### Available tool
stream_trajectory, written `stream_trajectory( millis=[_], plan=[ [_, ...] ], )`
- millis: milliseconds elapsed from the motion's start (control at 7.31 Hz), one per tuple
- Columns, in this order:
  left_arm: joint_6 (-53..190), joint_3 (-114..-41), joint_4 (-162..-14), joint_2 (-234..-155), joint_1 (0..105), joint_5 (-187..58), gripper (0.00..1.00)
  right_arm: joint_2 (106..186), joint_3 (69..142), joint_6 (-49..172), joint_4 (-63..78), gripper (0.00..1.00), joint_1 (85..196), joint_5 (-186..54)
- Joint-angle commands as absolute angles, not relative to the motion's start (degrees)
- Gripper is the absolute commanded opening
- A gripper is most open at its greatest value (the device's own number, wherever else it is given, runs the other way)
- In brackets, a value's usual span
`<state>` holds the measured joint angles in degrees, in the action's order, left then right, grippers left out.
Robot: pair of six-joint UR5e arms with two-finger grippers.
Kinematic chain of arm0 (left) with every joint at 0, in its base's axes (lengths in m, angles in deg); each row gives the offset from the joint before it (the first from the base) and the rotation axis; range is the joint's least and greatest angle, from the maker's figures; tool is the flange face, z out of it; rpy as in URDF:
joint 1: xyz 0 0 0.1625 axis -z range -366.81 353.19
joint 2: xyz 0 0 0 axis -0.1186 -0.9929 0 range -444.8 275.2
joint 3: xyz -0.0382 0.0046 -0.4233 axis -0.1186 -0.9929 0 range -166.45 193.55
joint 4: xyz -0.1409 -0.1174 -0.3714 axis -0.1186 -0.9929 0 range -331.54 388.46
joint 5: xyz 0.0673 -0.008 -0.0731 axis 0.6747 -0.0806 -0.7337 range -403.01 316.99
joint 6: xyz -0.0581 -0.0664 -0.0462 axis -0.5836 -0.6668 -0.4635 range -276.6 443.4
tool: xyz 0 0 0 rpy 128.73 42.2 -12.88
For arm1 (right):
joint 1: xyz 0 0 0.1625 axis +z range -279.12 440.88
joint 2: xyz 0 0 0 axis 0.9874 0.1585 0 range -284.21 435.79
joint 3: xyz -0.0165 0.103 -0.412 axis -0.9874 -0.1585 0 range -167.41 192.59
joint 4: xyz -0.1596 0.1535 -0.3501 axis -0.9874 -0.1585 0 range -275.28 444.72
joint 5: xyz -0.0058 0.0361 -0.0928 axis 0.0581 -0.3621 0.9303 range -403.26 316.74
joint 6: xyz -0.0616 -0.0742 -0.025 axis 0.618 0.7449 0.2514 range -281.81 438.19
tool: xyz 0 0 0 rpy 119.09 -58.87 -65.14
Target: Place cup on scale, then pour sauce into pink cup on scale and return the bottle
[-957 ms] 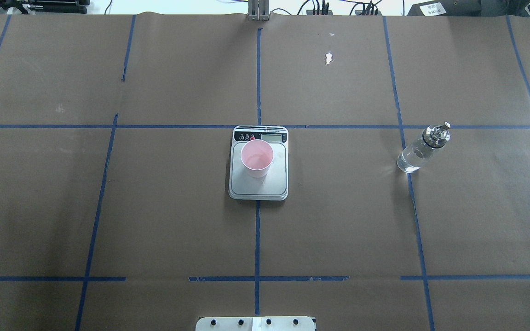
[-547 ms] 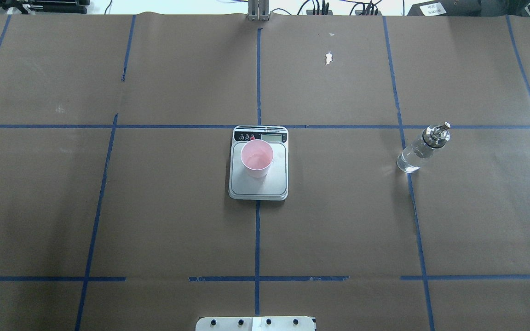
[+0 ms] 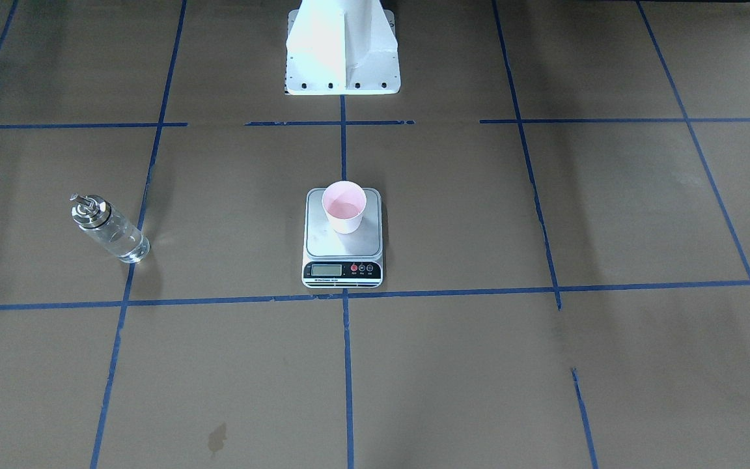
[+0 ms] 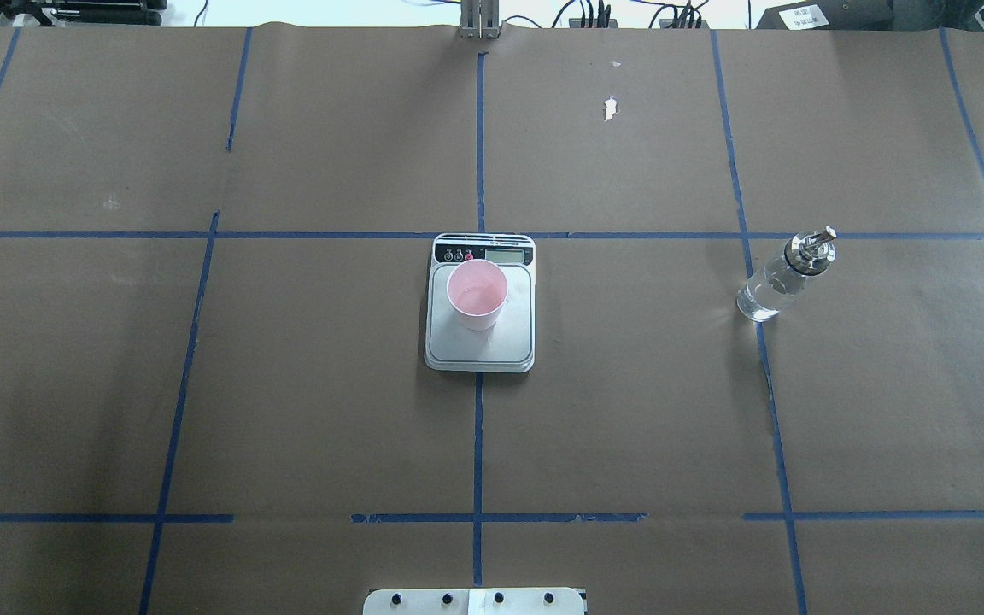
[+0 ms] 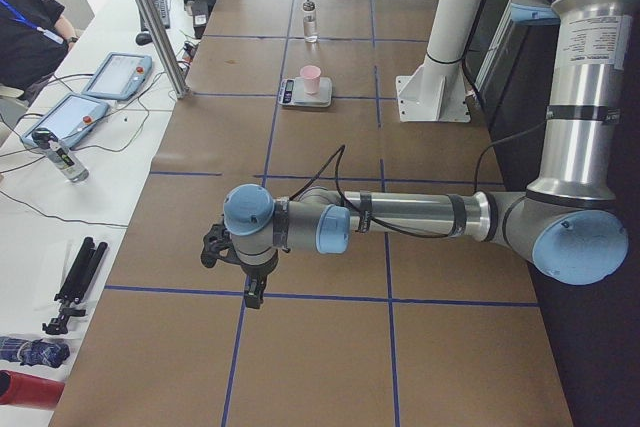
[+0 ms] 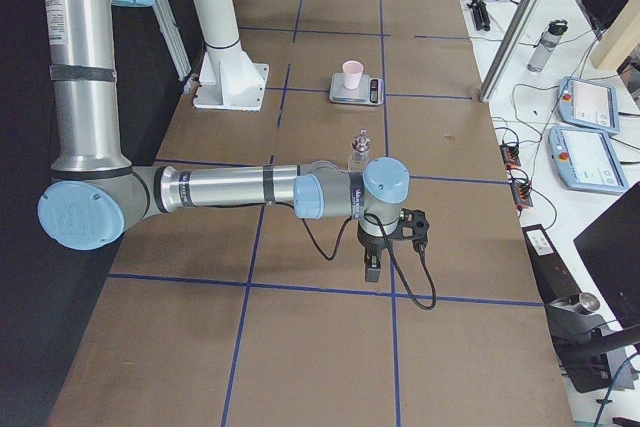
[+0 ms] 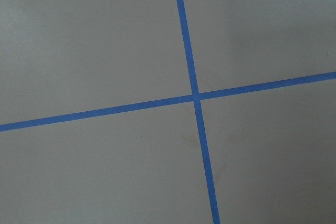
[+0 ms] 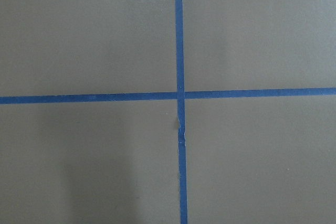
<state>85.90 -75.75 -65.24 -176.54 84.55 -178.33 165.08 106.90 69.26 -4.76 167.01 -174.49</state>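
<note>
Seen only from the bench ends, each arm stretches low and level over the brown paper-covered bench point(image 4: 287, 384), wrist bent down. The left hand point(image 5: 252, 297) and right hand point(image 6: 372, 269) each point down over a crossing of blue tape lines point(image 7: 194, 97); both are open. Farther on, at mid-bench, the pale pink tapered cup point(image 4: 477, 295) stands upright on the flat silver-grey kitchen scale point(image 4: 509, 343). Well to its right in the overhead view, the clear glass bottle with metal spout point(image 4: 782, 278) stands upright, clear liquid point(image 4: 759, 301) inside.
</note>
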Motion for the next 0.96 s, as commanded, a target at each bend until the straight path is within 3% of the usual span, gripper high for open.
stream_trajectory(
  millis=[0,821],
  plan=[
    [82.52,-75.75,-65.24,-176.39,84.60,-178.36,1.00,165.09,106.81,69.05,-4.76,1.00,167.02,-174.48],
    [82.61,-75.84,-65.32,-176.39,84.60,-178.53,1.00,165.09,106.81,68.96,-4.76,1.00,167.02,-174.48]
  ],
)
